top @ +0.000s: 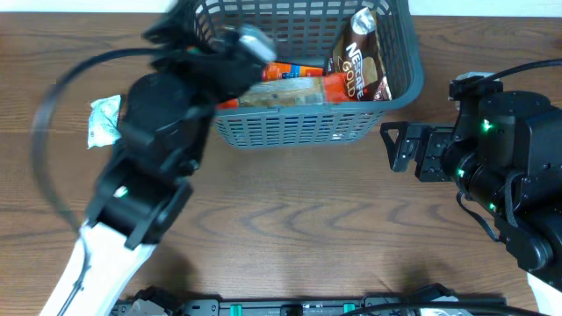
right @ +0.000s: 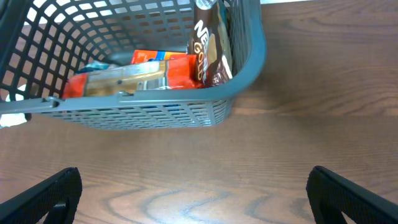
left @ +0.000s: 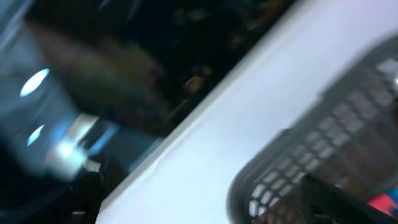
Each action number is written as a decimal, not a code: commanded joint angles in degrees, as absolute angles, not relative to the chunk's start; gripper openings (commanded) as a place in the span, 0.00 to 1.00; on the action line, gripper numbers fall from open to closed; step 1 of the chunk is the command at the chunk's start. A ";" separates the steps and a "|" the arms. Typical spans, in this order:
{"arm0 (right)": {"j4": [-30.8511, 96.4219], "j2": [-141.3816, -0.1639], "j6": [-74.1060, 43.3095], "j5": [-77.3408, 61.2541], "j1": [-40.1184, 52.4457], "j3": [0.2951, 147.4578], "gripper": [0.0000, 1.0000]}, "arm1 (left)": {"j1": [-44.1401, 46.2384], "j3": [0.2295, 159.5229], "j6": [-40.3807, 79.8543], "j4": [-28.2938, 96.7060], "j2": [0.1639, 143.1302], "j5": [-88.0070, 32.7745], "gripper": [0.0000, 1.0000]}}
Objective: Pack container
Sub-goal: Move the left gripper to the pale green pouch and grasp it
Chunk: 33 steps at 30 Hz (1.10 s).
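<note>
The right gripper stood wide open and empty beside the basket; the left gripper was a blur over its rim, its grip unreadable.

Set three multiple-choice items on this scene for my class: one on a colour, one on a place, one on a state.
1. What colour is the basket?
A red
B yellow
C grey

2. Where does the white packet lie?
A in the basket
B on the table, left of the basket
C on the table, right of the basket

3. How is the right end effector?
A open, empty
B shut on the white packet
C shut on the basket rim

Key:
1 C, its lattice walls are grey.
2 B, it lies on bare wood outside the left wall.
3 A, its fingers stand wide apart with nothing between.
</note>
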State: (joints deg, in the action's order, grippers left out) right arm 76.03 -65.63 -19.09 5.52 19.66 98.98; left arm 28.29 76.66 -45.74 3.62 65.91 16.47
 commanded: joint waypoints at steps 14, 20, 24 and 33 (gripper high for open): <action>76.12 -65.63 -19.68 5.32 19.16 99.61 0.99 | -6.39 78.13 -6.24 26.22 65.32 11.33 0.98; 76.12 -65.65 -19.68 5.32 19.16 99.61 0.99 | -16.05 78.13 -5.72 33.17 74.67 4.47 0.99; 76.12 -65.65 -19.68 5.32 19.16 99.61 0.99 | -17.45 78.13 -5.72 33.87 81.45 1.69 0.99; 76.12 -65.65 -19.68 5.32 19.16 99.61 0.99 | -17.69 78.13 -5.89 28.40 95.61 2.33 0.98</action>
State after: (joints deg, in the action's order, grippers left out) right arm 76.05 -65.63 -19.09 5.37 19.66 98.98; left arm -17.21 77.49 -6.52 29.61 91.55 2.98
